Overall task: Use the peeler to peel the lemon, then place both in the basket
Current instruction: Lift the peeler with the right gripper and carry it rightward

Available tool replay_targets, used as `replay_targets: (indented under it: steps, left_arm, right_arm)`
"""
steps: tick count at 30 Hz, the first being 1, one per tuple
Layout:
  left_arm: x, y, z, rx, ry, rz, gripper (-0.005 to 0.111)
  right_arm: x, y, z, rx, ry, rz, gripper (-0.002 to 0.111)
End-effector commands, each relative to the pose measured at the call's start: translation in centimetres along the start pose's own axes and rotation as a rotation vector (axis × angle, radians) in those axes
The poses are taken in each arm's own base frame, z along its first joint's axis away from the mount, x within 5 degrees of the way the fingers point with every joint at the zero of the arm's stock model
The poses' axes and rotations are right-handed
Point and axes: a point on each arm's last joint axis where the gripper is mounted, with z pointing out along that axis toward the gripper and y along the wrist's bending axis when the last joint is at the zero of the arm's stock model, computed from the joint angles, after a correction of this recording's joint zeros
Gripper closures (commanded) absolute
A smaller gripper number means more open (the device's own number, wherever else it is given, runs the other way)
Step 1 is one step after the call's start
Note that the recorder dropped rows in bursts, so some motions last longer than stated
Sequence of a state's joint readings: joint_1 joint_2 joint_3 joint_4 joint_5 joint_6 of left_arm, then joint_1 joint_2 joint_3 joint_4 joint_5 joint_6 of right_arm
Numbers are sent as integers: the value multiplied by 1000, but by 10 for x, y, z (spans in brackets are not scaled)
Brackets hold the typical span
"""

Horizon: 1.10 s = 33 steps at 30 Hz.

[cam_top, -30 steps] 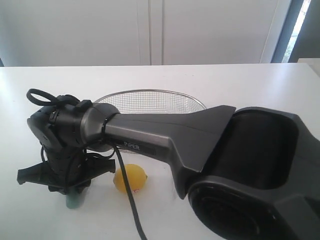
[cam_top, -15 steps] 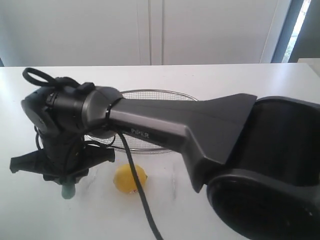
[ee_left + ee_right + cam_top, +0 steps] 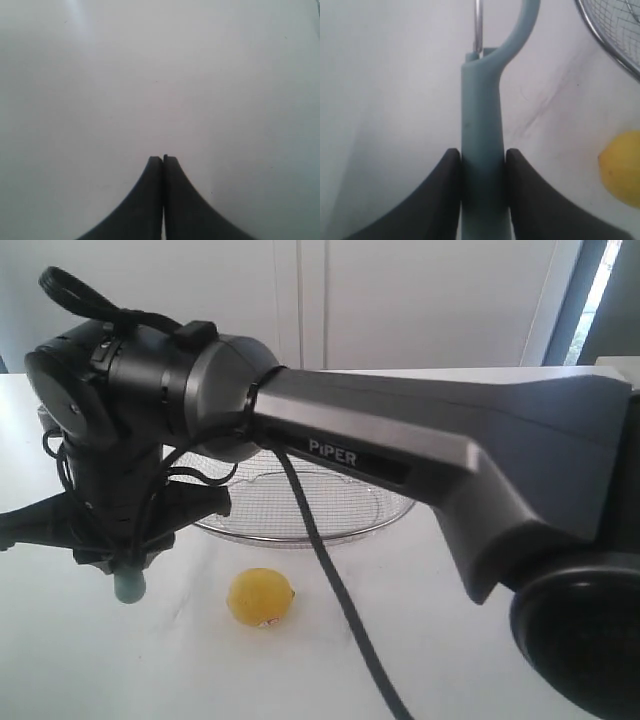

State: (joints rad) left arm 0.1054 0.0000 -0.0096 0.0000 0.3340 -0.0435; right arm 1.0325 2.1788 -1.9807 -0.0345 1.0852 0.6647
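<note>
Nearest, lower centre of ext. view: lemon (image 3: 261, 597) on table (image 3: 180, 670). Lower left: peeler (image 3: 128, 585), teal tip poking down, handle clamped btwn R gripper (image 3: 481, 155) jaws. Further back, mid-frame: basket (image 3: 300, 505), behind lemon. L gripper (image 3: 163, 159) jaws pressed together, holding nothing.

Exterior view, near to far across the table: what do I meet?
Small round yellow lemon → shallow silver wire-mesh basket → white cabinet doors. The pale teal-handled peeler is left out because it is held above the table in the right gripper, so its depth is unclear.
</note>
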Motion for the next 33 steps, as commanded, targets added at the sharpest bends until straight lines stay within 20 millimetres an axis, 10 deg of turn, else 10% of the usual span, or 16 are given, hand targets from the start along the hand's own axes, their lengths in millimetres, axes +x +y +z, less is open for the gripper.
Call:
replay_targets:
  steps: [1,13,33]
  left_arm:
    - [4,0,1,-3,17,0,107]
    - [4,0,1,-3,17,0,107]
    - [4,0,1,-3,17,0,107]
  right_arm:
    - [0,-15,-19,49,43,-70,108]
    - [12,-62,-47,61,23,-54,108]
    - [45,-197,-100,97,-70,211,108]
